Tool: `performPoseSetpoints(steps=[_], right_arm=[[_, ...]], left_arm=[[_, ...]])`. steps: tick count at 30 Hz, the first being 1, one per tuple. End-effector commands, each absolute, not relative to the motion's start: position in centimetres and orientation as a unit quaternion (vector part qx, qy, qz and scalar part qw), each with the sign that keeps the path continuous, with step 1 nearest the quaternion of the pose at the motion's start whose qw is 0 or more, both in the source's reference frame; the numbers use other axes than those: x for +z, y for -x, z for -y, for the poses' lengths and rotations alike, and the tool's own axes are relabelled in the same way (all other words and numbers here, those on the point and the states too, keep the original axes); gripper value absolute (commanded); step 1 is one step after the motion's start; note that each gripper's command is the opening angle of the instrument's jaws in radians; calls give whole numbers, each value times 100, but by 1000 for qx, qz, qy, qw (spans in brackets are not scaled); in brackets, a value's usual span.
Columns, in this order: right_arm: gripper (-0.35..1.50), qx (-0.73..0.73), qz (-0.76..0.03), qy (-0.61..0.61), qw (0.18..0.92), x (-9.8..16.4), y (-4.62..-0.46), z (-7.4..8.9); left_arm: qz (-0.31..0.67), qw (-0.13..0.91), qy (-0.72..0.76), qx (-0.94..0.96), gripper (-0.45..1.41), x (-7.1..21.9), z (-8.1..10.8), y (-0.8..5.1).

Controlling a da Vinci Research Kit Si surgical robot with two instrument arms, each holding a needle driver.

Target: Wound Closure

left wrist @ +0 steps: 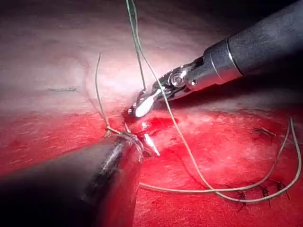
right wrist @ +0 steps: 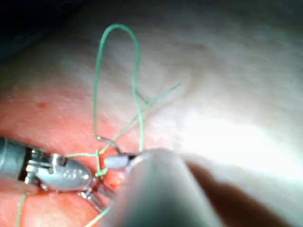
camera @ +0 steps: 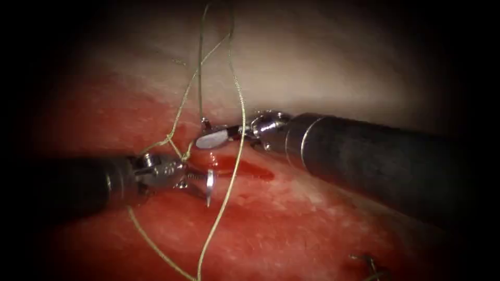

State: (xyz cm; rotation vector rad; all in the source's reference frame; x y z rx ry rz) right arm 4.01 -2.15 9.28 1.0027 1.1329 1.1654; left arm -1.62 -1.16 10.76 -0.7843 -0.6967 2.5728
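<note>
Nearest the endoscope, the tissue (camera: 291,229) lies wet with red fluid (camera: 250,170), paler farther back. Left tool (camera: 200,182) sits on the cut's (camera: 237,167) left, jaws parted wide, holding nothing. Right tool (camera: 211,138) points left, pinching the needle close to the thread (camera: 235,156), which runs up and down across the cut. I can make out the needle.
</note>
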Motion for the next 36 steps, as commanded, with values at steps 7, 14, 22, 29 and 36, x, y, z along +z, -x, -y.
performPoseSetpoints(steps=[7, 14, 22, 29, 36], right_arm=[[81, 393, -548, -328, 661, 949, -404, 195], [94, 320, -579, -260, 703, 947, -411, 188], [88, 307, -583, -224, 718, 938, -425, 182], [-35, 314, -581, -225, 717, 929, -412, 177], [-35, 388, -541, -240, 707, 935, -400, 168]], left_arm=[[247, 180, 278, 911, 5, 1083, 117, 167], [247, 180, 278, 911, 7, 1083, 117, 168], [247, 180, 278, 911, 7, 1082, 117, 167], [247, 180, 278, 911, 7, 1082, 117, 167], [248, 179, 277, 911, 7, 1082, 117, 166]])
